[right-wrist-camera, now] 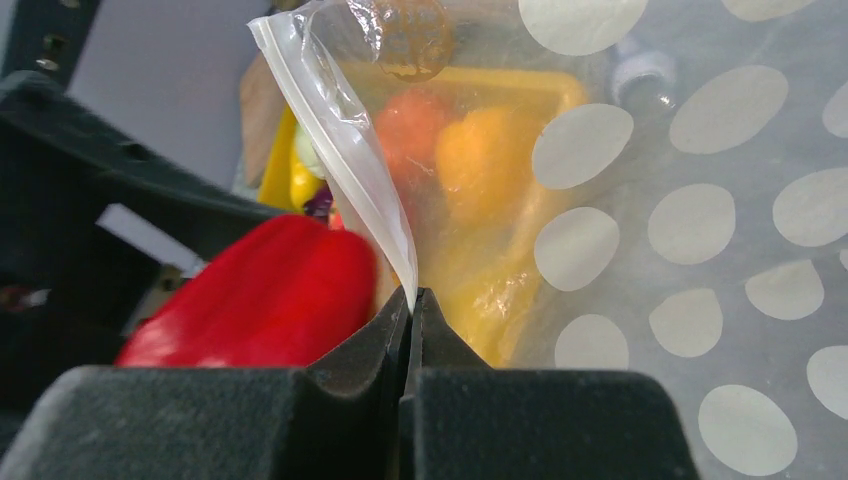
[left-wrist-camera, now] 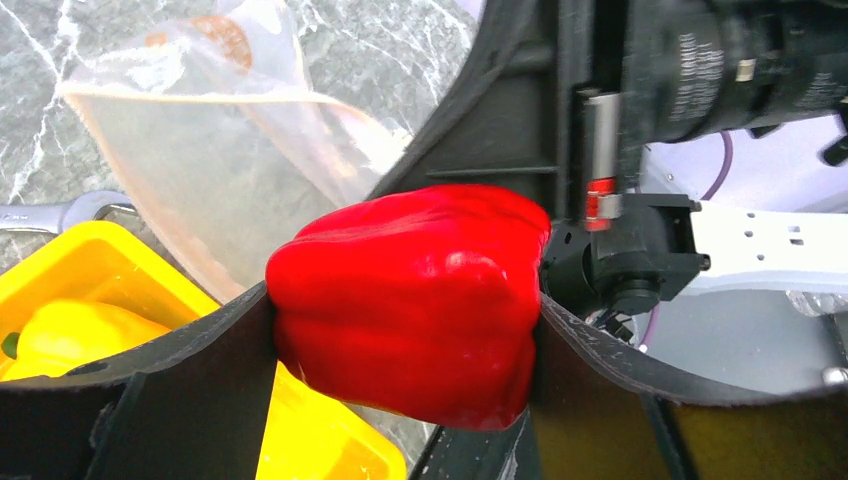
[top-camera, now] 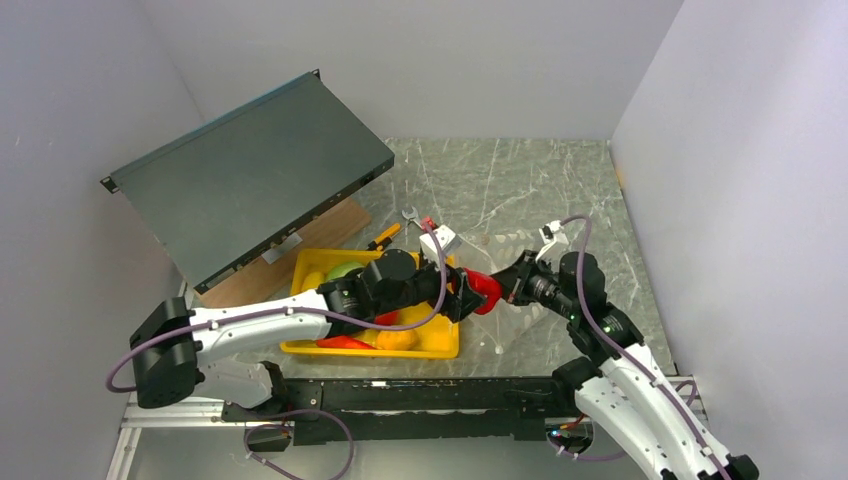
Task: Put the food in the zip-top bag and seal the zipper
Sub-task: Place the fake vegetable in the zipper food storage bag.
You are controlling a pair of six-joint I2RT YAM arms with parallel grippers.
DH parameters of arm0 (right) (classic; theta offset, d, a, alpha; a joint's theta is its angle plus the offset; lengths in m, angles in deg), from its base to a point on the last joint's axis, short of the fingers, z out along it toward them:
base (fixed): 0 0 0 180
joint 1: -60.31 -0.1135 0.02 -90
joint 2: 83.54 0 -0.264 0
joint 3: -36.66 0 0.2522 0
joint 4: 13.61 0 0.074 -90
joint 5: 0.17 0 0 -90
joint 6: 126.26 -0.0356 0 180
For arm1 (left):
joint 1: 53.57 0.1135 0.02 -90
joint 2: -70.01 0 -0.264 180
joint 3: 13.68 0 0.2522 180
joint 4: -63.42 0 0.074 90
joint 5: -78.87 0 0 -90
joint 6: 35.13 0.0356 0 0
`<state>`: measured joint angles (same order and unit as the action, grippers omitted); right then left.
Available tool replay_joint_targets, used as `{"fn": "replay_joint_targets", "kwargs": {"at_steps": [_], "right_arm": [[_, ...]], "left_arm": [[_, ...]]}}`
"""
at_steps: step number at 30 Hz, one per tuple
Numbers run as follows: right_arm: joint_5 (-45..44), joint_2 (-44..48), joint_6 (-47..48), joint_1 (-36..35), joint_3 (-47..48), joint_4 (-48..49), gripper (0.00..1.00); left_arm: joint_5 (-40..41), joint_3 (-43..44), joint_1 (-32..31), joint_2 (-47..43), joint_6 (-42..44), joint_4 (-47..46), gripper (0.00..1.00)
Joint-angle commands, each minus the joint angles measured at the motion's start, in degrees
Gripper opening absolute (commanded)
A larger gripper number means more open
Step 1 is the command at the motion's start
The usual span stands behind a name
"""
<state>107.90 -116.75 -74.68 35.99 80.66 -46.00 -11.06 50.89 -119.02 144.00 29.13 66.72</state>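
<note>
L gripper [top-camera: 460,296] is clamped on the red pepper [left-wrist-camera: 410,310], fingers wide on both flanks, holding it up just past the right end of the yellow tray [top-camera: 440,346]. R gripper [right-wrist-camera: 412,300] is pinched tight on the edge of the dotted zip-top bag [right-wrist-camera: 700,210], and the mouth is lifted right beside the pepper. The bag is clear, w/ the tray's orange and yellow toys showing through it. A silver wrench [left-wrist-camera: 60,212] lies on the marble behind the tray.
</note>
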Motion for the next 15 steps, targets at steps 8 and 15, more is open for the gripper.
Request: {"fn": "replay_joint_targets", "kwargs": {"at_steps": [8, 15], "right_arm": [[3.0, 5.0, -8.1, -0.2, 6.5, -2.4, 0.0], [1.3, 5.7, -7.3, -0.3, 8.7, -3.8, 0.0]], "left_arm": [[7.2, -2.2, -0.8, 3.6, -4.4, -2.7, 0.44], [13.1, 1.4, -4.2, 5.1, 1.7, 7.6, 0.44]]}}
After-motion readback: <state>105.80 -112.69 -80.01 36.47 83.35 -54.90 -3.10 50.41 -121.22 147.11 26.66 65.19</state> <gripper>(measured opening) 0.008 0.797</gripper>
